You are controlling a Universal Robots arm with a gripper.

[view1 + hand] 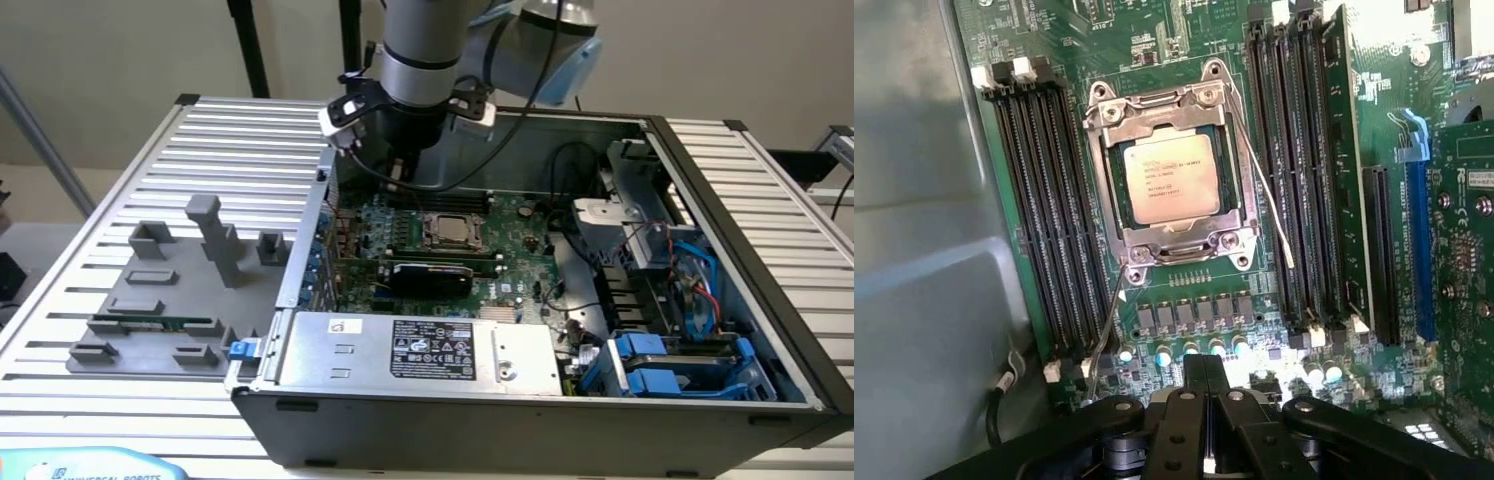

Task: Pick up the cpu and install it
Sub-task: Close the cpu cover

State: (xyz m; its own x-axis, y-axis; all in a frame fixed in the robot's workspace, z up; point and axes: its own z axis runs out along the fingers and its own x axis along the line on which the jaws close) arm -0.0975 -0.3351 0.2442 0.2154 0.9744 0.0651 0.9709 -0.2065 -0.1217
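The cpu (1172, 177), a small square chip with a silver-grey top, lies flat in the metal socket frame (1116, 205) on the green motherboard. In the exterior view the cpu (451, 229) sits at the board's middle inside the open computer case. My gripper (1206, 372) hovers above the board a short way off the socket, its black fingers pressed together with nothing between them. In the exterior view the gripper (404, 165) hangs over the far side of the case, just behind the socket.
Black memory slots (1044, 200) flank the socket on both sides. The case's steel walls (300, 250) ring the board, with a power supply (414, 350) in front and blue drive bays (667, 365) at the exterior view's right. Grey fixture blocks (214, 240) and a green memory stick (150, 323) lie outside.
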